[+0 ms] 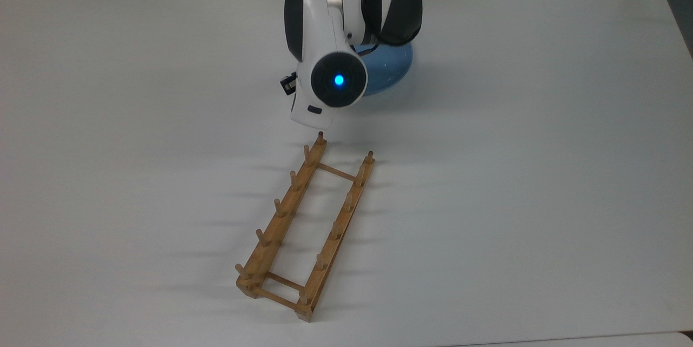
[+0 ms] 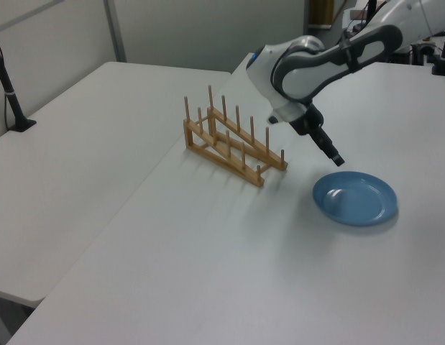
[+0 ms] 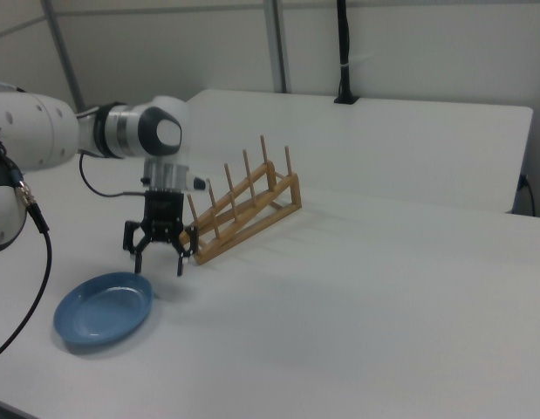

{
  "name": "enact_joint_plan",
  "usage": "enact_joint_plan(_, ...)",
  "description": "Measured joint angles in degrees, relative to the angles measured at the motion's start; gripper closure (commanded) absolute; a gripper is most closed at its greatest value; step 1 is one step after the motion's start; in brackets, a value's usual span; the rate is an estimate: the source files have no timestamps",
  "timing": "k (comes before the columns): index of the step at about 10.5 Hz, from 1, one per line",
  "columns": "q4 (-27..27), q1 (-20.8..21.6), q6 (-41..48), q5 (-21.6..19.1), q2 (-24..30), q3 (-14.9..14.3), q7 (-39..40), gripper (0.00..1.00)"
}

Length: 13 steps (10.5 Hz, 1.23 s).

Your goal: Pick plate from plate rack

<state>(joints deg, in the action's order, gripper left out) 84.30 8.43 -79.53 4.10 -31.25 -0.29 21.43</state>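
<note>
The round, shallow light blue plate (image 3: 104, 308) lies flat on the white table (image 3: 357, 323) at the lower left of the right view. The black two-finger gripper (image 3: 159, 263) hangs just above its rim, jaws spread and empty. The light brown wooden plate rack (image 3: 243, 209) stands nearby, mid-frame.

So the plate (image 3: 104, 310) is lying flat on the counter (image 3: 357, 332), off the low end of the plate rack (image 3: 243, 209) and to the right view's lower left of it, with a gap between the two. The tool (image 3: 159, 259) hangs above the counter between them, over the plate's rim nearest the rack, fingers spread and touching neither. In the left view the rack (image 2: 233, 140) is left of the plate (image 2: 355, 198).
</note>
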Motion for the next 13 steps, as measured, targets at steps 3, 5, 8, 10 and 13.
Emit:
enact_joint_plan(3,-2.3,-0.2,-0.2,2.1,8.0,-0.2,-7.3,0.00)
enact_joint_plan(5,-2.3,-1.5,-0.2,2.1,15.2,-0.4,-11.4,0.00)
enact_joint_plan(8,-1.1,-6.6,-5.1,1.5,23.1,-0.5,-15.1,0.00)
enact_joint_plan(10,0.9,-9.6,-9.3,-0.5,26.6,-0.5,-17.2,0.00)
enact_joint_plan(13,2.8,-10.4,-11.4,-0.8,28.3,-0.5,-18.6,0.00)
